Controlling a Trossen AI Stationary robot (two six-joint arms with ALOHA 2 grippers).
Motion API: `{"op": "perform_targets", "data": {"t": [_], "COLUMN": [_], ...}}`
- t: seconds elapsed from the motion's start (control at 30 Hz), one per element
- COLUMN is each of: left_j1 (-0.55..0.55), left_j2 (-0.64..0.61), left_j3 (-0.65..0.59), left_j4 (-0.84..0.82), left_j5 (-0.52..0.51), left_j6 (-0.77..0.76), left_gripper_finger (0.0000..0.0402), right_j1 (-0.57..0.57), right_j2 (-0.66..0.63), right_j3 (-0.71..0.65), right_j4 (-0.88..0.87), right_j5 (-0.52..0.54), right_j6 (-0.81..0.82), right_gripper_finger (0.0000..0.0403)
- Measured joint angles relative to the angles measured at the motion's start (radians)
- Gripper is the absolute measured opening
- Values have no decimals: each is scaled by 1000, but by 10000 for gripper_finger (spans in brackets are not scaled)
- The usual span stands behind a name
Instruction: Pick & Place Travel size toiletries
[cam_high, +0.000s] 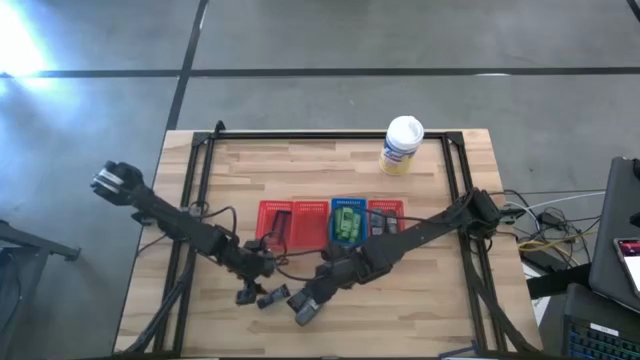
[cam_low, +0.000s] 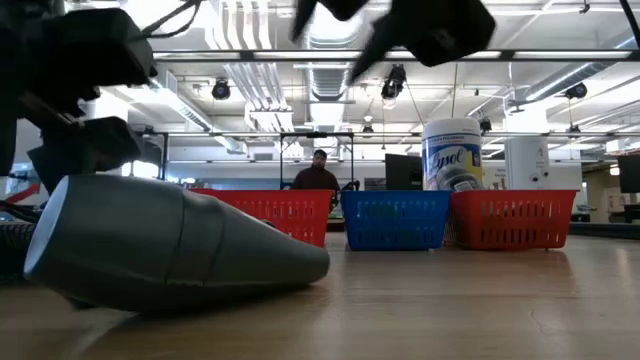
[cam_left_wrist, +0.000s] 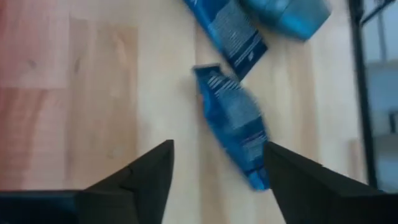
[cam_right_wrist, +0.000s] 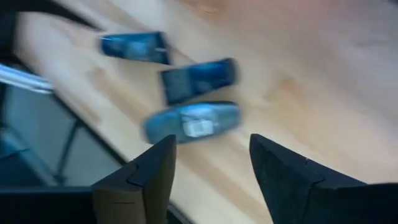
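Left wrist view — tube just beyond parted jaws, untouched

white tub, red baskets, blue basket

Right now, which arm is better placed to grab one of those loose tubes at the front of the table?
Probably the left. The open left gripper has a dark tube lying almost between its fingers. The open right gripper hovers beside its nearest tube, not around it.
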Motion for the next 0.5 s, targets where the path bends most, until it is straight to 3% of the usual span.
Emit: {"op": "perform_targets", "data": {"t": [0.23, 0.5], "left_j1": [-63, -130], "left_j2": [34, 165], "left_j3": [86, 204], "left_j4": [-45, -162], "left_j5": [-180, -190], "left_j6": [-141, -198], "left_gripper_finger": [276, 277], "right_j1": [33, 92], "right_j2": [0, -2], "right_j3": [0, -5], "right_j4": [-224, -433], "right_j5": [15, 102], "right_j6": [-94, -152], "right_gripper_finger": [237, 273]}}
